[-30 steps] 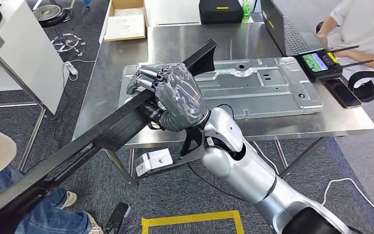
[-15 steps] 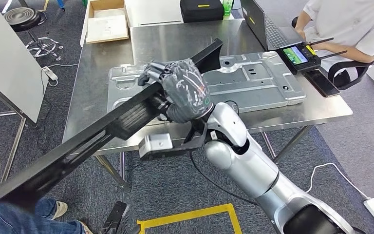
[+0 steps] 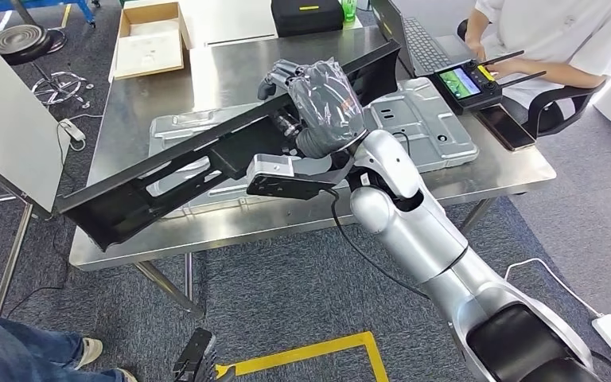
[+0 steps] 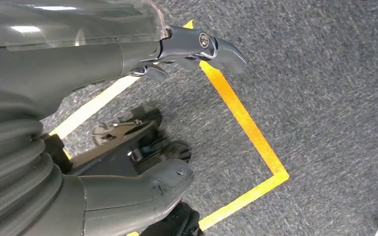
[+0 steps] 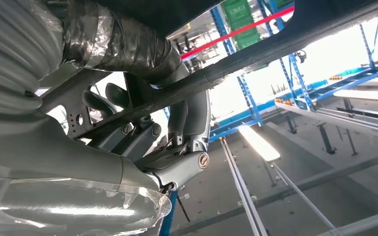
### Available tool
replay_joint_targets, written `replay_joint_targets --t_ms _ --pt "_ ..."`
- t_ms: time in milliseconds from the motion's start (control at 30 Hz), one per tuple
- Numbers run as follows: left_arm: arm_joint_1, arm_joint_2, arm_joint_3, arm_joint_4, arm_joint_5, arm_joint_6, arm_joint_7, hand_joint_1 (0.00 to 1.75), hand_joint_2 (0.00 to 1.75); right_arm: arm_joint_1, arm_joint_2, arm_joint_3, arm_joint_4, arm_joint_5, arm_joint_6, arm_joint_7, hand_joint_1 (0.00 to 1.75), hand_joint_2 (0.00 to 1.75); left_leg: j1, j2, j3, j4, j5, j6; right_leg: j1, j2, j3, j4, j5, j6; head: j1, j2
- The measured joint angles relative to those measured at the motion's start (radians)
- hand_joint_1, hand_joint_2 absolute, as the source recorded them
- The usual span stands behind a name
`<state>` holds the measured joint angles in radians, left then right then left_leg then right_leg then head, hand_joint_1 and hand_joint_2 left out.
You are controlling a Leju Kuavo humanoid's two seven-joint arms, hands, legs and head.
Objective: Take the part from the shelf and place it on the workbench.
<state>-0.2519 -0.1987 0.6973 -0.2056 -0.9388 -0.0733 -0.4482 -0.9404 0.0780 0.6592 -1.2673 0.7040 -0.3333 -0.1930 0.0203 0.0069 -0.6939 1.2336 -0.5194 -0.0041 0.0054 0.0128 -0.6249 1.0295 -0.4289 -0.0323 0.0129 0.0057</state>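
Note:
The part is a long black channel-shaped bar [image 3: 167,171]. It hangs slanted above the steel workbench [image 3: 151,87], one end past the front left corner, the other near the far right. My right hand [image 3: 322,99] grips it nearer its far end, fingers curled over its upper edge. In the right wrist view the fingers [image 5: 187,113] wrap the bar's dark rail [image 5: 275,44]. My left hand [image 4: 103,113] hangs over grey carpet, fingers apart with nothing in them.
A large grey stamped metal panel [image 3: 430,119] lies on the workbench under the bar. At the right sits a person [image 3: 557,40], with a controller [image 3: 465,79] and a phone [image 3: 509,127] in front. A cardboard box [image 3: 151,40] and black case [image 3: 306,16] stand behind. Yellow floor tape [image 3: 310,354] lies below.
The camera has turned a little. My right hand has carried the bar farther over the table, and the bar's low end has come up to the bench's front corner.

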Motion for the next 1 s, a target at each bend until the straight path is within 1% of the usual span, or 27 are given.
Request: replay_joint_targets --t_ms 33,67,100,133,200,233,267,300,367,400,433,467,500,533,567,600,633,667,700,733,767,800,867,900,933,967,1000 --pt "0.0 0.001 0.0 0.0 0.0 0.0 0.0 0.0 1.75 -0.001 0.0 0.0 0.002 0.0 0.0 0.0 1.75 1.75 -0.005 -0.003 0.031 -0.073 0.038 0.012 0.002 0.002 0.003 0.0 -0.002 -0.001 0.0 0.0" --pt "-0.001 0.002 0.0 0.0 0.0 0.0 0.0 0.0 1.75 -0.003 0.0 0.0 0.004 0.0 0.0 0.0 1.75 1.75 -0.009 -0.006 0.06 -0.137 0.067 0.022 0.005 0.004 0.004 0.001 -0.004 0.001 0.0 0.0" --pt "-0.002 0.003 0.0 0.0 0.0 0.0 0.0 0.0 1.75 -0.004 0.0 0.0 0.005 0.0 0.0 0.0 1.75 1.75 -0.014 -0.008 0.079 -0.183 0.082 0.029 0.005 0.005 0.003 0.002 -0.004 0.003 0.0 0.0" --pt "-0.002 0.003 0.0 0.0 0.0 0.0 0.0 0.0 1.75 -0.005 -0.001 -0.001 0.007 0.0 0.0 0.0 1.75 1.75 -0.017 -0.01 0.087 -0.203 0.083 0.032 0.004 0.006 0.001 0.002 -0.004 0.007 0.0 0.0" --pt "-0.003 0.002 0.0 0.0 0.0 0.0 0.0 0.0 1.75 -0.006 -0.001 -0.001 0.009 0.0 0.0 0.0 1.75 1.75 -0.016 -0.009 0.092 -0.217 0.084 0.032 0.004 0.006 -0.003 0.001 -0.003 0.017 0.0 0.0" --pt "-0.003 0.002 -0.001 0.0 0.0 0.0 0.0 0.0 1.75 -0.008 -0.001 -0.001 0.01 0.0 0.003 0.001 1.75 1.75 -0.012 -0.008 0.095 -0.224 0.087 0.033 0.004 0.004 -0.004 0.006 -0.008 0.023 0.0 0.0" --pt "-0.004 0.001 -0.001 0.0 0.0 0.0 0.0 0.0 1.75 -0.012 -0.001 -0.002 0.011 0.0 0.011 0.003 1.75 1.75 -0.009 -0.007 0.098 -0.23 0.091 0.035 0.004 0.003 -0.012 0.024 -0.022 0.029 0.001 0.0" --pt "-0.005 0.001 -0.001 0.0 0.0 0.0 0.0 0.0 1.75 -0.018 -0.001 -0.002 0.013 0.0 0.025 0.007 1.75 1.75 -0.005 -0.005 0.101 -0.237 0.094 0.037 0.002 0.001 -0.029 0.062 -0.045 0.035 0.001 0.0" --pt "-0.006 0.001 -0.003 0.0 0.0 -0.002 0.0 0.0 1.75 -0.034 -0.001 -0.002 0.029 -0.001 0.067 0.018 1.75 1.75 -0.005 -0.002 0.102 -0.238 0.094 0.039 -0.007 -0.001 -0.09 0.187 -0.104 0.047 0.001 0.0" --pt "-0.006 0.0 -0.004 0.0 0.0 -0.003 0.001 0.0 1.75 -0.041 -0.002 -0.002 0.041 -0.002 0.089 0.022 1.75 1.75 -0.004 -0.002 0.102 -0.237 0.094 0.039 -0.012 -0.001 -0.12 0.244 -0.122 0.053 0.001 0.0" --pt "-0.005 0.0 -0.005 0.0 0.0 -0.004 0.001 0.0 1.75 -0.05 -0.002 -0.002 0.056 -0.002 0.108 0.024 1.75 1.75 -0.003 -0.001 0.102 -0.236 0.093 0.038 -0.018 -0.003 -0.137 0.273 -0.123 0.058 0.001 0.0" --pt "-0.005 0.0 -0.006 0.0 0.0 -0.005 0.002 0.0 1.75 -0.06 -0.002 -0.002 0.072 -0.001 0.123 0.025 1.75 1.75 -0.001 -0.001 0.102 -0.234 0.091 0.035 -0.023 -0.005 -0.134 0.261 -0.103 0.062 0.001 0.0" --pt "-0.005 -0.001 -0.007 0.0 0.0 -0.006 0.002 0.0 1.75 -0.072 -0.002 -0.002 0.088 0.0 0.134 0.025 1.75 1.75 0.002 -0.001 0.102 -0.23 0.089 0.031 -0.028 -0.007 -0.112 0.211 -0.067 0.066 0.001 0.0" --pt "-0.005 -0.002 -0.009 0.0 0.0 -0.007 0.002 0.0 1.75 -0.085 -0.002 -0.002 0.103 0.001 0.142 0.026 1.75 1.75 0.005 -0.001 0.101 -0.224 0.084 0.025 -0.032 -0.011 -0.081 0.142 -0.031 0.07 0.001 0.0" --pt "-0.007 -0.002 -0.01 0.0 0.0 -0.008 0.003 0.0 1.75 -0.099 -0.002 -0.002 0.12 0.001 0.148 0.026 1.75 1.75 0.005 -0.002 0.099 -0.217 0.079 0.019 -0.032 -0.013 -0.051 0.078 -0.007 0.071 0.002 0.0" --pt "-0.008 -0.003 -0.011 0.0 0.0 -0.008 0.003 0.0 1.75 -0.111 -0.001 -0.001 0.135 0.001 0.154 0.026 1.75 1.75 0.004 -0.002 0.097 -0.212 0.076 0.012 -0.031 -0.014 -0.031 0.036 0.005 0.069 0.001 0.0" --pt "-0.009 -0.003 -0.012 0.0 -0.001 -0.01 0.005 0.0 1.75 -0.122 -0.001 0.0 0.152 0.001 0.162 0.023 1.75 1.75 0.003 -0.002 0.095 -0.21 0.074 0.006 -0.028 -0.013 -0.023 0.018 0.004 0.064 0.0 0.0" --pt "-0.009 -0.004 -0.014 0.0 -0.002 -0.014 0.006 0.0 1.75 -0.131 -0.001 0.001 0.17 -0.003 0.181 0.017 1.75 1.75 0.002 -0.002 0.094 -0.21 0.074 0.001 -0.024 -0.012 -0.022 0.017 0.0 0.057 -0.001 0.0" --pt "-0.009 -0.005 -0.015 0.0 -0.002 -0.021 0.006 0.0 1.75 -0.141 -0.002 0.003 0.188 -0.016 0.217 0.002 1.75 1.75 0.002 -0.002 0.095 -0.212 0.074 -0.004 -0.025 -0.011 -0.023 0.017 0.0 0.048 -0.002 0.0" --pt "-0.01 -0.005 -0.017 0.0 -0.003 -0.029 0.004 0.0 1.75 -0.151 -0.003 0.006 0.209 -0.036 0.268 -0.02 1.75 1.75 0.004 -0.001 0.095 -0.209 0.069 -0.009 -0.025 -0.01 -0.022 0.015 0.001 0.041 -0.001 0.0" --pt "-0.01 -0.006 -0.019 0.0 -0.004 -0.038 0.002 0.0 1.75 -0.163 -0.005 0.009 0.232 -0.066 0.326 -0.05 1.75 1.75 0.005 -0.001 0.088 -0.193 0.057 -0.012 -0.026 -0.01 -0.02 0.012 0.002 0.033 -0.002 0.0" --pt "-0.011 -0.006 -0.021 0.0 -0.004 -0.046 0.0 0.0 1.75 -0.173 -0.006 0.014 0.256 -0.097 0.374 -0.082 1.75 1.75 0.006 -0.002 0.072 -0.157 0.035 -0.015 -0.027 -0.01 -0.019 0.009 0.004 0.026 -0.002 0.0" --pt "-0.012 -0.006 -0.024 0.0 -0.004 -0.055 -0.002 0.0 1.75 -0.188 -0.007 0.022 0.302 -0.139 0.415 -0.128 1.75 1.75 0.006 -0.002 0.01 -0.027 -0.028 -0.017 -0.024 -0.01 -0.017 0.008 0.004 0.017 -0.002 0.0" --pt "-0.011 -0.006 -0.025 0.0 -0.004 -0.057 -0.002 0.0 1.75 -0.192 -0.008 0.026 0.321 -0.147 0.414 -0.137 1.75 1.75 0.006 -0.002 -0.023 0.039 -0.051 -0.018 -0.022 -0.01 -0.017 0.008 0.003 0.015 -0.002 0.0" --pt "-0.01 -0.006 -0.025 0.0 -0.004 -0.058 -0.002 0.0 1.75 -0.194 -0.009 0.03 0.337 -0.148 0.406 -0.139 1.75 1.75 0.005 -0.002 -0.046 0.08 -0.057 -0.017 -0.019 -0.01 -0.016 0.009 0.002 0.014 -0.002 0.0" --pt "-0.009 -0.006 -0.026 0.0 -0.004 -0.059 -0.002 0.0 1.75 -0.195 -0.011 0.032 0.35 -0.148 0.394 -0.137 1.75 1.75 0.004 -0.002 -0.05 0.082 -0.043 -0.014 -0.016 -0.009 -0.014 0.009 0.0 0.012 -0.002 0.0" --pt "-0.009 -0.006 -0.027 0.0 -0.004 -0.06 -0.002 0.0 1.75 -0.196 -0.013 0.034 0.361 -0.147 0.38 -0.135 1.75 1.75 0.003 -0.002 -0.034 0.042 -0.011 -0.009 -0.014 -0.008 -0.011 0.01 -0.001 0.012 -0.002 0.0"
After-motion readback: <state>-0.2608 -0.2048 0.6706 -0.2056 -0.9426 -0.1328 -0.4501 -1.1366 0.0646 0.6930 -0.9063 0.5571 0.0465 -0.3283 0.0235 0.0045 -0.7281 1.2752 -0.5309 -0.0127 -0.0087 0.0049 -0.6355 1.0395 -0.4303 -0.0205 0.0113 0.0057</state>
